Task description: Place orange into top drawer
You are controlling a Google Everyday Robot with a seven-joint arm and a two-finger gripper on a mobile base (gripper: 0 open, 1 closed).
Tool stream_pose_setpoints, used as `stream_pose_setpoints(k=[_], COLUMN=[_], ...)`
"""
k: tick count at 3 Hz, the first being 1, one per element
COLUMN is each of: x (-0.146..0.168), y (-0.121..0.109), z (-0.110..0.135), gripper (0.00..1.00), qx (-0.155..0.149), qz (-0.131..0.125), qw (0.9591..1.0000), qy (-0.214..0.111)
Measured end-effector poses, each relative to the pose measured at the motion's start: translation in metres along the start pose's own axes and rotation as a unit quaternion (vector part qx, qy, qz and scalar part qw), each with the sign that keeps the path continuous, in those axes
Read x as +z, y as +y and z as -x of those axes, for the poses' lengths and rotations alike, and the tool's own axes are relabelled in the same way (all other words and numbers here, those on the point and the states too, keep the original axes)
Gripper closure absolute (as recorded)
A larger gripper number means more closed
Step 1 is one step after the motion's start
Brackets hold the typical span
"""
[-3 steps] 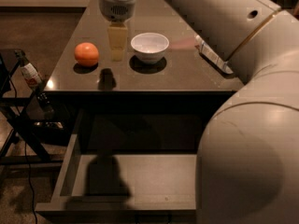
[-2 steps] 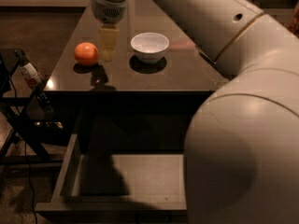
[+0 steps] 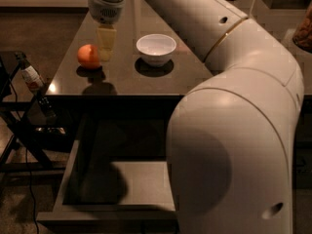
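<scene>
The orange (image 3: 88, 56) sits ungrasped toward the 9 o'clock side of the counter (image 3: 122, 79); the pincer (image 3: 106, 45), having slid leftward away from the white bowl (image 3: 156, 48), now hangs just beside the fruit, at its 3 o'clock; whether it is spread or pressed together cannot be told; the top drawer (image 3: 141, 182) stands open at 6 o'clock, without the fruit; a grasp looks imminent.

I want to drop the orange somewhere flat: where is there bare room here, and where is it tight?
The drawer bottom is bare beside the arm, which hides the rest. The table is bare in front of the bowl. It is tight around the orange, where the gripper hangs close beside it.
</scene>
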State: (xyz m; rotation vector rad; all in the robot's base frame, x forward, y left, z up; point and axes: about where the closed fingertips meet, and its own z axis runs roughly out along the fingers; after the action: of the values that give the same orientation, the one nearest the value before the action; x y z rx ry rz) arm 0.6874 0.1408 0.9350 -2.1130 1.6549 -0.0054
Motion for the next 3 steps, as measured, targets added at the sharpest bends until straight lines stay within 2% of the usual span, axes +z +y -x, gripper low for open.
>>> stream_pose_setpoints(k=[1,3], x=[0.019,0.056], y=[-0.008,-0.021], z=[0.021,0.040], gripper=[0.00,0.00], qx=[-0.021,-0.035], qz=[-0.002,0.018], qw=[0.9993,0.9968], qy=[-0.030,-0.070])
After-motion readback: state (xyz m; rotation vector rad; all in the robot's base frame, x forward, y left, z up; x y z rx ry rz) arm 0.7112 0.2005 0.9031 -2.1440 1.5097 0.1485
